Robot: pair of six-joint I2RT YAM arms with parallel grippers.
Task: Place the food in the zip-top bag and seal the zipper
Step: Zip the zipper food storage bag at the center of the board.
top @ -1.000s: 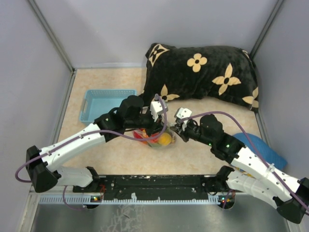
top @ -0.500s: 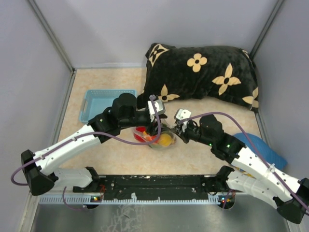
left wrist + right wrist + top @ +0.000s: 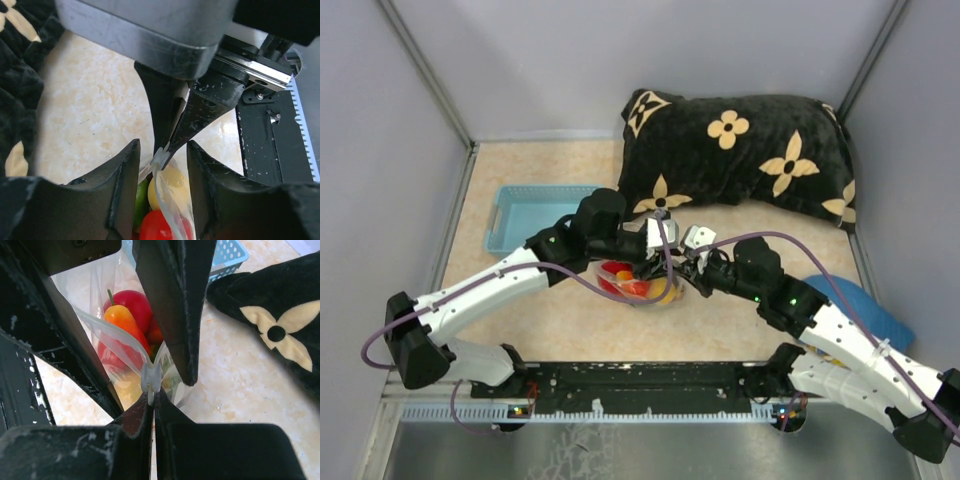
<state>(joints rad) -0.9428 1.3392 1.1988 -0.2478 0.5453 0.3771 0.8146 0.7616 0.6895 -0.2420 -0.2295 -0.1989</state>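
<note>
Down on the beige marbled table (image 3: 570,320) now, looking at a small crinkly clear zip-top bag (image 3: 638,285), lying just in front of the big black velvety cushion (image 3: 740,150) with tan flower shapes, close to its near-left corner. Already loaded with the plastic toy food (image 3: 131,302): spotting a round red piece, a long orange pepper (image 3: 122,320) with a green stalk leaning against it, then something yellow (image 3: 172,182) and a sliver of green (image 3: 141,200) lower down inside. Clamped hard on the end of the thin clear zipper (image 3: 107,330) with the right gripper (image 3: 151,402), fingers pressed flat together, a small whitish nub of plastic pinched at the very tips. Straddling that same mouth edge with the left gripper (image 3: 162,145), fingers standing apart on either side of the film and gripping nothing. Crowding in tip to tip there, on the cushion's near side. Cannot tell whether pressed shut along the rest of the strip. Over to the cushion's left, picking out a light blue slotted plastic basket (image 3: 535,215), one corner hidden under the left arm. Out past the cushion's near-right corner, catching a blue cloth (image 3: 865,300) tucked partly beneath the right arm.
</note>
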